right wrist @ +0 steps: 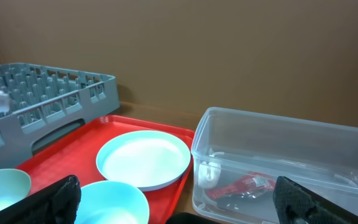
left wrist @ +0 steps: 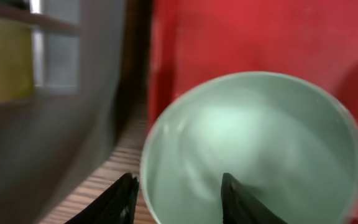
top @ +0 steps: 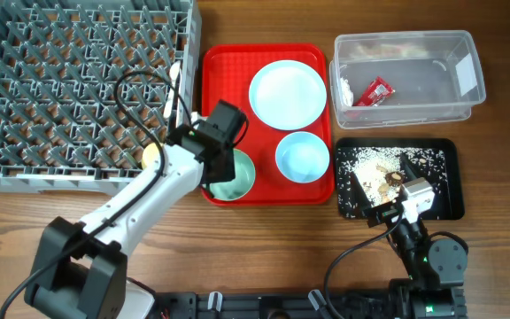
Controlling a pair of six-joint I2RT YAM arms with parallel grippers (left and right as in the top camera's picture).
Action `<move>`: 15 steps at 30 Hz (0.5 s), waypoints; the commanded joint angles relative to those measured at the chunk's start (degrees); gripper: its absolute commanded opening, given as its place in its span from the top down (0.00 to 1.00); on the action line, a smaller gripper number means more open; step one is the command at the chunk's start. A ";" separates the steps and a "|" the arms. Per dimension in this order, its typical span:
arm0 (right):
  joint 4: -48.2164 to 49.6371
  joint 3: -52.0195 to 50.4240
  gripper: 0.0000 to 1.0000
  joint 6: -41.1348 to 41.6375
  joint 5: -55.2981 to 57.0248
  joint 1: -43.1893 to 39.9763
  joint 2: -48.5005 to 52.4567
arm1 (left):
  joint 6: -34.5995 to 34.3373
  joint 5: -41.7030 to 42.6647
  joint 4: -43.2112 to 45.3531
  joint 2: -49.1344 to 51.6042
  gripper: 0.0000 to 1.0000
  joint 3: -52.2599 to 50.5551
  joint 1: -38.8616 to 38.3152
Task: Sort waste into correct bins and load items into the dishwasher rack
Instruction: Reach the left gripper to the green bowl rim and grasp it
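My left gripper (top: 218, 167) (left wrist: 179, 199) stands over the near left corner of the red tray (top: 228, 66). Its jaws are apart and straddle the rim of a pale green bowl (top: 240, 180) (left wrist: 253, 143), with one finger (left wrist: 122, 202) outside and the other inside. A pale blue plate (top: 288, 93) (right wrist: 143, 158) and a blue bowl (top: 302, 157) (right wrist: 107, 202) lie on the same tray. The red wrapper (top: 377, 91) (right wrist: 244, 185) lies in the clear tub (top: 432, 49) (right wrist: 278, 124). Crumbs (top: 374, 164) cover the black tray (top: 445, 177). My right gripper (top: 386, 177) (right wrist: 176, 205) hangs wide open and empty above that tray.
The grey dishwasher rack (top: 60, 89) (right wrist: 42, 93) fills the far left, close beside the red tray. A yellow cup (top: 151, 152) (left wrist: 5, 59) sits at its near right corner and a white utensil (top: 174, 80) lies near its right wall. Bare wood runs along the front.
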 commanded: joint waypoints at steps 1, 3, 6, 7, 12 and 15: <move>0.26 -0.76 0.00 0.68 -0.90 -0.31 -0.72 | -1.42 -6.34 2.01 0.22 0.56 -1.29 0.11; 0.26 -0.76 0.00 0.66 -0.92 -0.31 -0.72 | -1.36 -6.05 2.95 0.37 0.57 -1.29 0.04; 0.26 -0.76 0.00 0.66 -0.90 -0.31 -0.72 | -1.36 -3.61 3.72 1.57 0.58 -1.29 0.07; 0.26 -0.76 0.00 0.68 -0.92 -0.31 -0.72 | -1.36 -3.52 3.65 2.21 0.58 -1.29 0.04; 0.26 -0.76 0.00 0.66 -0.90 -0.31 -0.72 | -1.38 -4.07 3.30 7.87 0.59 -1.29 0.07; 0.26 -0.76 0.00 0.66 -0.92 -0.31 -0.72 | -1.40 -4.07 3.72 10.58 0.59 -1.29 0.07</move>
